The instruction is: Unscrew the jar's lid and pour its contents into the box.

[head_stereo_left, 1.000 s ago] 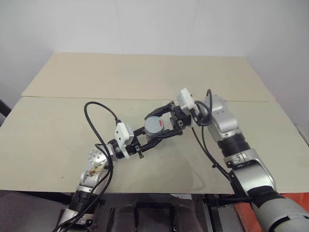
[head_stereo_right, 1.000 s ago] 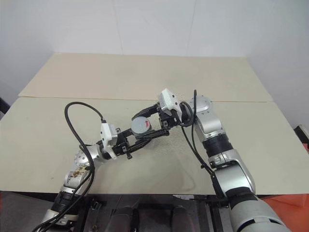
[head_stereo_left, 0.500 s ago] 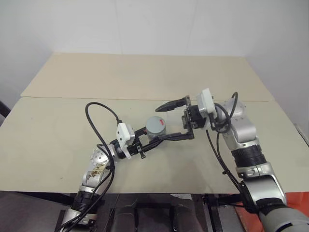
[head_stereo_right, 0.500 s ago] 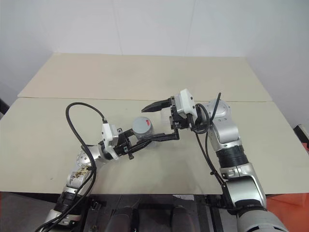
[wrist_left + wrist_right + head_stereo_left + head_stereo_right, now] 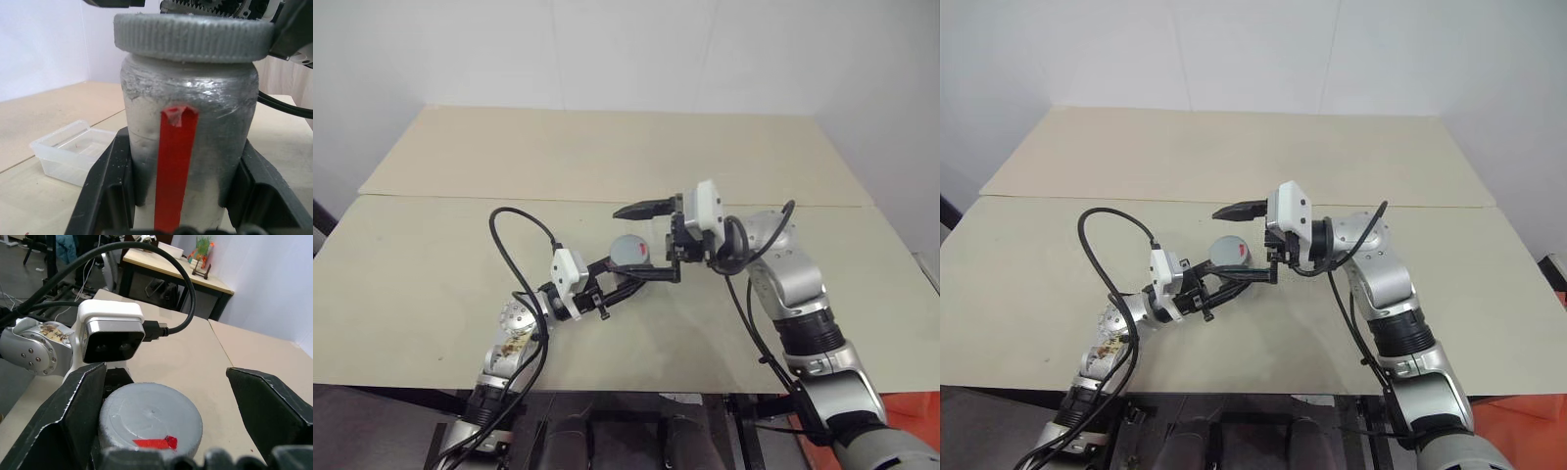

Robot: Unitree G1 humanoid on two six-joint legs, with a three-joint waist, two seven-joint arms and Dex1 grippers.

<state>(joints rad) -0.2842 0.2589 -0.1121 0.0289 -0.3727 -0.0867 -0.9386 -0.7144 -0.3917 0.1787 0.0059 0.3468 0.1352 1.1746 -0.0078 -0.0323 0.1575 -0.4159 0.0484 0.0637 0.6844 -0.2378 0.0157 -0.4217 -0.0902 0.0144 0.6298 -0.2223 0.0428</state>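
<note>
Unscrewing is mid-step: left end effector (image 5: 628, 277) clamps the jar (image 5: 188, 142) above the tabletop's (image 5: 431, 255) middle, lid (image 5: 150, 418) still on, right end effector (image 5: 651, 240) spread wide around it, probably needing to re-grip and twist.

Bright, even light throughout; soft shadows on the table (image 5: 431, 255); the left wrist view looks slightly hazy

Head stereo pair high above table (image 5: 431, 264); wrist cameras close on jar (image 5: 188, 142).
</note>
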